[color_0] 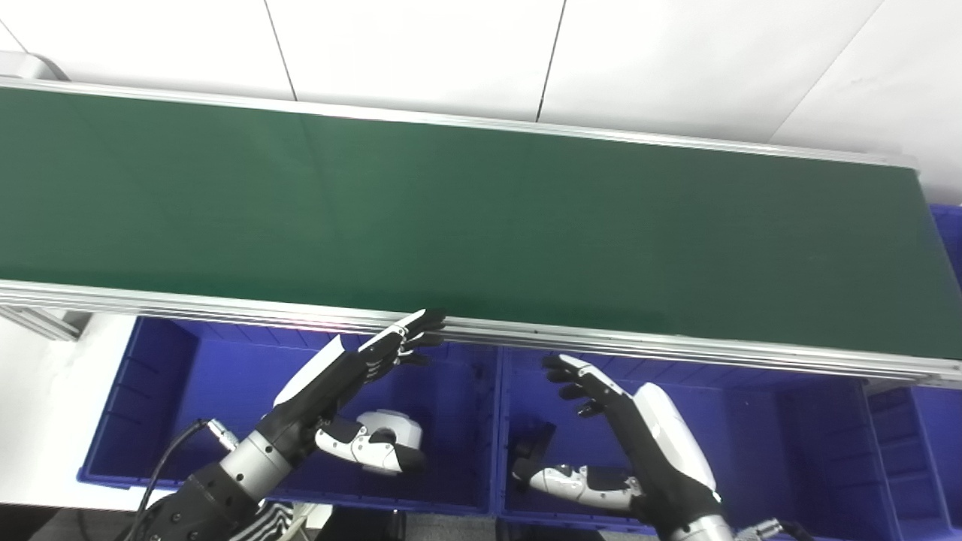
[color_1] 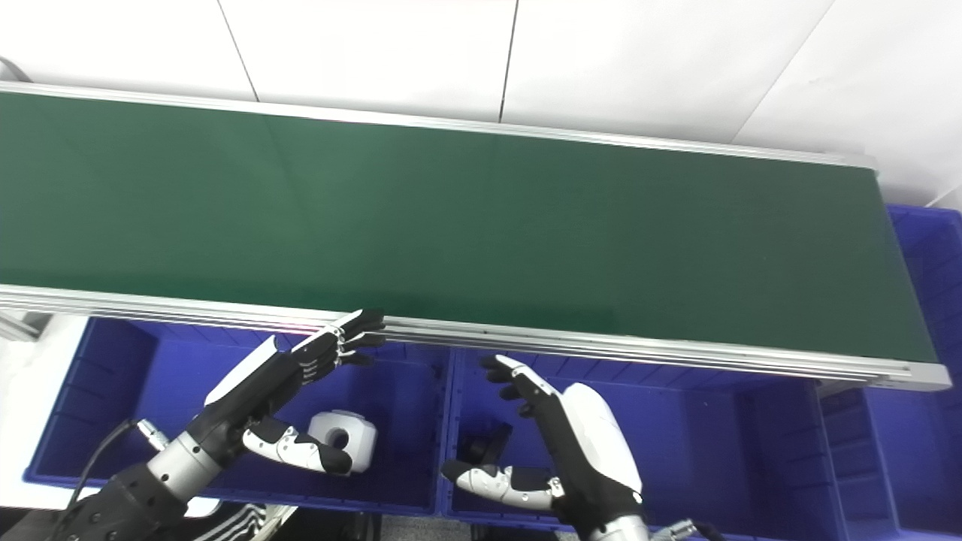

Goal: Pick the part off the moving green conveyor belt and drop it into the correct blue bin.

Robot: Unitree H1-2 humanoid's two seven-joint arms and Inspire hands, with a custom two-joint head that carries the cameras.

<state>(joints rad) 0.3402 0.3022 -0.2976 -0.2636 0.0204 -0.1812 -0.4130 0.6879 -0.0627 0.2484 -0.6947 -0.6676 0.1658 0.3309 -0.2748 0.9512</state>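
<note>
The green conveyor belt [color_0: 481, 218] runs across the view and carries no part. My left hand [color_0: 353, 376] is open and empty, fingers spread, hovering over the left blue bin [color_0: 150, 406] just below the belt's near rail. A white part with a round hole [color_1: 344, 439] lies in that bin under the hand. My right hand [color_0: 639, 428] is open and empty over the middle blue bin [color_0: 789, 443]. A small black part [color_1: 485, 445] lies in that bin near the right thumb.
The belt's aluminium near rail [color_0: 601, 342] runs just beyond both hands' fingertips. A third blue bin [color_1: 924, 315] stands at the belt's right end. A white wall [color_0: 481, 52] is behind the belt. A cable [color_0: 169, 451] trails from the left wrist.
</note>
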